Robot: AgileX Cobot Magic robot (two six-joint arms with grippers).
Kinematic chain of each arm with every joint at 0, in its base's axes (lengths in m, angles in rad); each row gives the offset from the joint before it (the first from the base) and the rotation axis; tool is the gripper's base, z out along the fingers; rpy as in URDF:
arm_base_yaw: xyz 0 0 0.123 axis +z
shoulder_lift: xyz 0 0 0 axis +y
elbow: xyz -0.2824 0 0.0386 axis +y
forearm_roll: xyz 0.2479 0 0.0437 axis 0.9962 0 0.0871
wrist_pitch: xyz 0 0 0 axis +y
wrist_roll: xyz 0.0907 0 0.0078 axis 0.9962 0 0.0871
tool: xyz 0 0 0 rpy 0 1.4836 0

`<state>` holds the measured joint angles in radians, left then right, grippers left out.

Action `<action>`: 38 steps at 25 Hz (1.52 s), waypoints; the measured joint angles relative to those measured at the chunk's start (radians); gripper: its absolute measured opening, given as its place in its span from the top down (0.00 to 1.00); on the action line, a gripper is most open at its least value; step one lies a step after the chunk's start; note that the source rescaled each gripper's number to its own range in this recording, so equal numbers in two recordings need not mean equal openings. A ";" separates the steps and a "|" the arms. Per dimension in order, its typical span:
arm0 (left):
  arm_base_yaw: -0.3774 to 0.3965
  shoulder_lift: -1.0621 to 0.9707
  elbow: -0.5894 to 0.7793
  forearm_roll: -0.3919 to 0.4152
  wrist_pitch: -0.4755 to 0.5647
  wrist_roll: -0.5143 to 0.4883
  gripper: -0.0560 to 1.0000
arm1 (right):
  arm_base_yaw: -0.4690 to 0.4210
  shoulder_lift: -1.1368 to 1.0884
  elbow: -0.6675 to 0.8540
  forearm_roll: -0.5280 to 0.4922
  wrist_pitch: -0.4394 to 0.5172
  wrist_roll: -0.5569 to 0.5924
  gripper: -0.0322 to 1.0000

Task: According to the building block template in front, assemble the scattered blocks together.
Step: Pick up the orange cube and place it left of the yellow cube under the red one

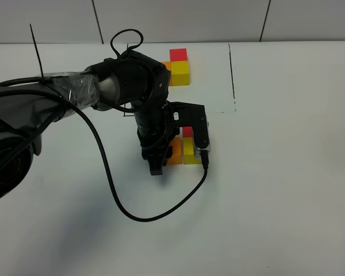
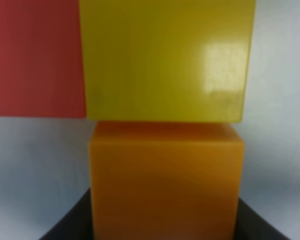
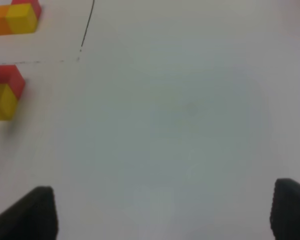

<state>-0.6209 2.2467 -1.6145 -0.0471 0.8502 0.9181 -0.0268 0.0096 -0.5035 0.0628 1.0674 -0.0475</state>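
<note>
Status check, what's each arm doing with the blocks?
Left gripper shut on orange cube, against yellow cube. Right gripper open, empty. Nothing in the way.

White table (image 1: 287, 190), thin black lines drawn on it. Far side: template cluster (image 1: 180, 68), red, orange, yellow cubes joined. Nearer centre: loose orange cube (image 1: 175, 154), yellow cube (image 1: 189, 150) and red cube (image 1: 187, 131) touching, partly under arm.

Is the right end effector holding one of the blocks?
No: the right end effector is wide open over bare white table, with nothing between its fingertips.
</note>
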 joint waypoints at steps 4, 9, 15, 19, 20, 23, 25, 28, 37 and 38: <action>0.000 0.000 0.000 -0.001 0.000 0.000 0.94 | 0.000 0.000 0.000 0.001 0.000 0.000 0.26; 0.000 0.000 0.000 -0.003 0.000 0.000 0.94 | 0.000 0.000 0.000 0.001 0.000 0.000 0.26; 0.000 0.000 0.000 -0.004 -0.002 0.000 0.94 | 0.000 0.000 0.000 0.001 0.000 0.000 0.26; 0.000 0.000 0.000 -0.004 -0.003 0.000 0.94 | 0.000 0.000 0.000 0.001 0.000 0.000 0.26; 0.000 0.000 0.000 -0.005 -0.004 0.000 0.94 | 0.000 0.000 0.000 0.001 0.000 0.000 0.26; 0.000 0.000 0.000 -0.008 -0.005 0.000 0.94 | 0.000 0.000 0.000 0.001 0.000 0.000 0.26; 0.000 0.000 0.000 -0.009 -0.005 0.000 0.94 | 0.000 0.000 0.000 0.001 0.000 0.000 0.26; 0.000 0.000 0.000 -0.009 -0.005 0.000 0.94 | 0.000 0.000 0.000 0.001 0.000 0.000 0.26; 0.000 0.000 0.000 -0.008 -0.006 0.000 0.94 | 0.000 0.000 0.000 0.001 0.000 0.000 0.26; 0.000 0.000 0.000 -0.008 -0.006 0.000 0.94 | 0.000 0.000 0.000 0.001 0.000 0.000 0.26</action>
<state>-0.6209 2.2469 -1.6145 -0.0550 0.8441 0.9181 -0.0268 0.0096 -0.5035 0.0639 1.0674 -0.0475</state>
